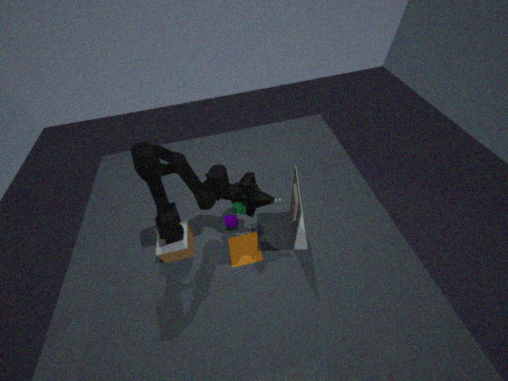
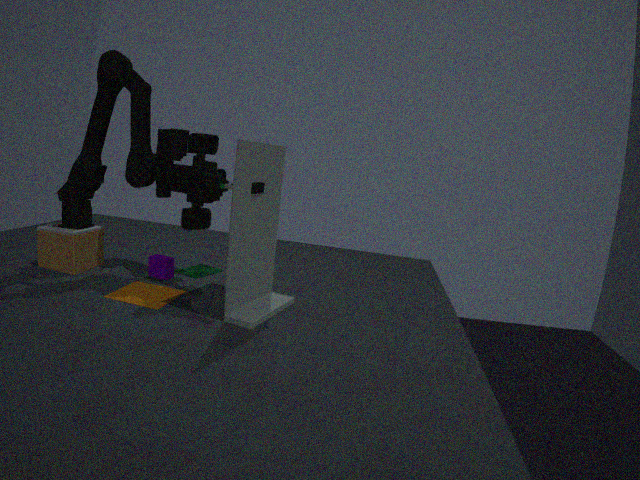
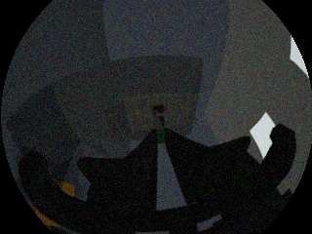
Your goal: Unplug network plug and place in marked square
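My gripper (image 1: 271, 200) (image 2: 222, 186) (image 3: 159, 132) is shut on the small network plug (image 1: 278, 200) (image 3: 161, 135). The plug's pale front end sticks out past the fingertips toward the panel. The upright pale panel (image 1: 301, 236) (image 2: 253, 248) stands in front of the gripper, and a gap shows between the plug and the panel in the top view. A dark opening (image 2: 257, 187) shows in the panel. The plug's tab is too small to make out. A flat orange square (image 1: 244, 248) (image 2: 144, 295) and a flat green patch (image 1: 239, 207) (image 2: 200, 270) lie on the table, below the raised arm.
A purple cube (image 1: 231, 221) (image 2: 160, 267) stands on the table near the orange square and the green patch. The arm's base sits on an orange-tan block (image 1: 178, 255) (image 2: 70, 250) with a pale top. The panel has a pale foot (image 2: 281, 300) on the table.
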Robot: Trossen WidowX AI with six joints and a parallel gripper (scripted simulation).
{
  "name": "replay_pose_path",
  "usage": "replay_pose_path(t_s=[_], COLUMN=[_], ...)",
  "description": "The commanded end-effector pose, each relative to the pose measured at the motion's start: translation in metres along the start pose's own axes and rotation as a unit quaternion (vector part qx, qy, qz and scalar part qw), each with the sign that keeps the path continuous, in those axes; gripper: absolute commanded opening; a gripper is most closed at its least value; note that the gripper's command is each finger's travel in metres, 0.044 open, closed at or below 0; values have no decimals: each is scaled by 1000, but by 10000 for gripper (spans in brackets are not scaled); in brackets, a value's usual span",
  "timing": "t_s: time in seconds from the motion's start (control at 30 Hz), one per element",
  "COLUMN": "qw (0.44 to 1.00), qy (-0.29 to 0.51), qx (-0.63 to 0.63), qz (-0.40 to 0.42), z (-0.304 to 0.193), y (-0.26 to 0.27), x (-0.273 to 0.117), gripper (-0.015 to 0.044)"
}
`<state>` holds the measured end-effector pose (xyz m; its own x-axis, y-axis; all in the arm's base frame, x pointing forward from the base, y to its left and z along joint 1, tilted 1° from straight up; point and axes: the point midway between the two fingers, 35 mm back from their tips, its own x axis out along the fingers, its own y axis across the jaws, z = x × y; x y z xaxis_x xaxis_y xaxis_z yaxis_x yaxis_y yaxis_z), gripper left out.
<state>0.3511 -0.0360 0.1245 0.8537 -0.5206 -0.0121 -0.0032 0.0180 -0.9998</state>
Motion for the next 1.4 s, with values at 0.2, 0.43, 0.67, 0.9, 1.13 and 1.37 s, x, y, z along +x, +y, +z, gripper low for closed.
replay_pose_path(t_s=[0.2, 0.43, 0.67, 0.9, 1.13, 1.37], qw=[1000, 1000, 1000, 1000, 1000, 1000], qy=[2, 2, 0, 1, 1, 1], qx=[1, 1, -1, 0, 0, 1], qz=[-2, -2, 0, 0, -1, -1], z=[-2, -3, -2, -2, -4, -6], y=[-1, -1, -5, -17, -29, -40], x=[-8, -13, -12, -15, -18, -22], gripper=[0, 0, 0, 0, 0, 0])
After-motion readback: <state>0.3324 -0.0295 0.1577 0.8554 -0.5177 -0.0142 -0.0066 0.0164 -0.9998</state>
